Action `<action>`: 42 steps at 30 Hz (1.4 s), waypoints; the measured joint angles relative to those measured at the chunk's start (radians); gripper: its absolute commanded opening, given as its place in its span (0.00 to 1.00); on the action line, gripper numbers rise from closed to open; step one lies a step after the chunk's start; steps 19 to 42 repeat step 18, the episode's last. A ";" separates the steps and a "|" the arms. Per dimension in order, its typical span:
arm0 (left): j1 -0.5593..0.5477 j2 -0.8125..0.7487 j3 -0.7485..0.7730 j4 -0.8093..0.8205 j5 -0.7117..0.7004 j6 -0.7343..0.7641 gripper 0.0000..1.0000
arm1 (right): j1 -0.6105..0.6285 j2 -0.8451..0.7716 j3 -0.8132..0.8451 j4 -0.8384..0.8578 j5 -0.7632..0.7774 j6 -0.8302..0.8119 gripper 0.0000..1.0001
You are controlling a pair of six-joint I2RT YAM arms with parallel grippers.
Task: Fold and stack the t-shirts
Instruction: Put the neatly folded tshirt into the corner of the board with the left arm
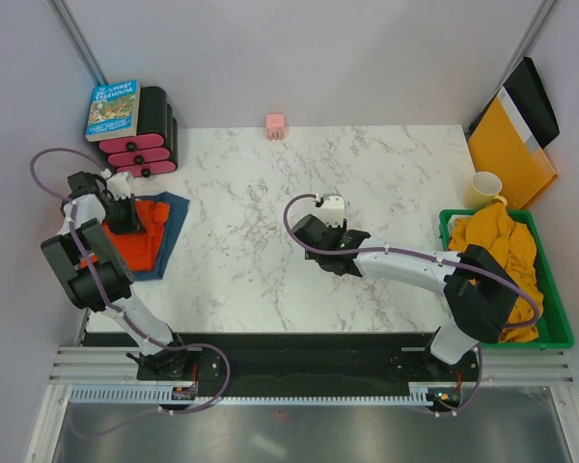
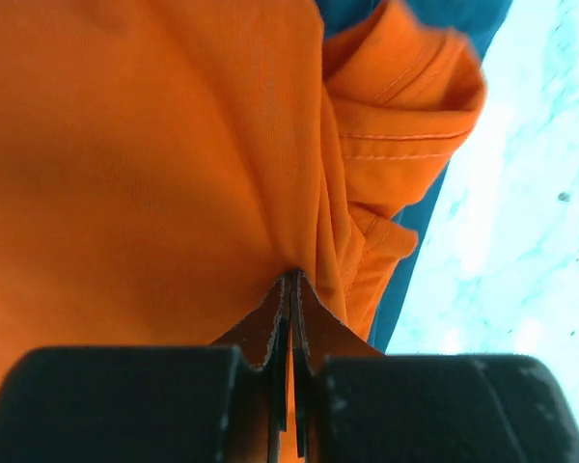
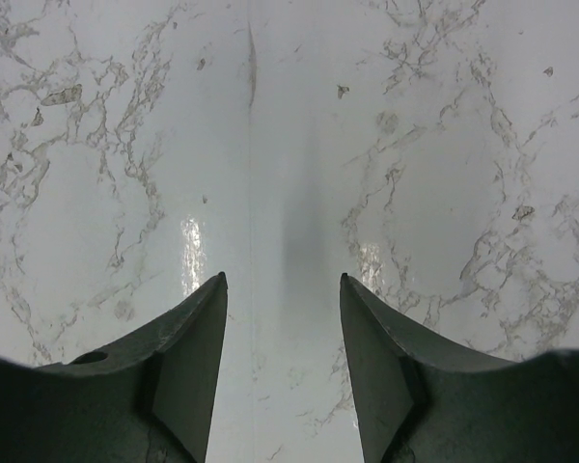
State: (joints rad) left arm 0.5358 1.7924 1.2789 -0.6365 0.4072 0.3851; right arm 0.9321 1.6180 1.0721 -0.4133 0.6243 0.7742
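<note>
At nine o'clock on the desk (image 1: 270,280), the left tool (image 2: 289,287) is pinched tight on a ridge of the orange-red t-shirt (image 1: 147,241), which lies roughly folded atop the teal-blue t-shirt (image 1: 179,212) (a stack begun, though the top one looks rumpled). At centre the right tool (image 3: 282,282) hangs partly spread, holding nothing. At three o'clock the mustard-yellow heap (image 1: 497,246) sits crumpled in the green tray (image 1: 558,333), not yet folded

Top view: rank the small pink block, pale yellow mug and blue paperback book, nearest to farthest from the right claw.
1. Small pink block: far edge, middle.
2. Pale yellow mug: far right.
3. Blue paperback book: far-left corner.
</note>
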 measured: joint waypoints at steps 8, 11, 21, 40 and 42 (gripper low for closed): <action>-0.034 0.009 -0.036 0.002 -0.028 0.000 1.00 | 0.007 0.000 0.009 -0.029 0.005 0.000 0.62; -0.039 -0.139 -0.106 0.011 0.010 -0.008 1.00 | 0.018 0.000 0.025 -0.039 0.015 0.001 0.67; -0.075 -0.539 -0.096 0.049 0.073 -0.048 1.00 | 0.042 0.027 0.108 -0.081 0.078 0.023 0.72; -0.075 -0.539 -0.096 0.049 0.073 -0.048 1.00 | 0.042 0.027 0.108 -0.081 0.078 0.023 0.72; -0.075 -0.539 -0.096 0.049 0.073 -0.048 1.00 | 0.042 0.027 0.108 -0.081 0.078 0.023 0.72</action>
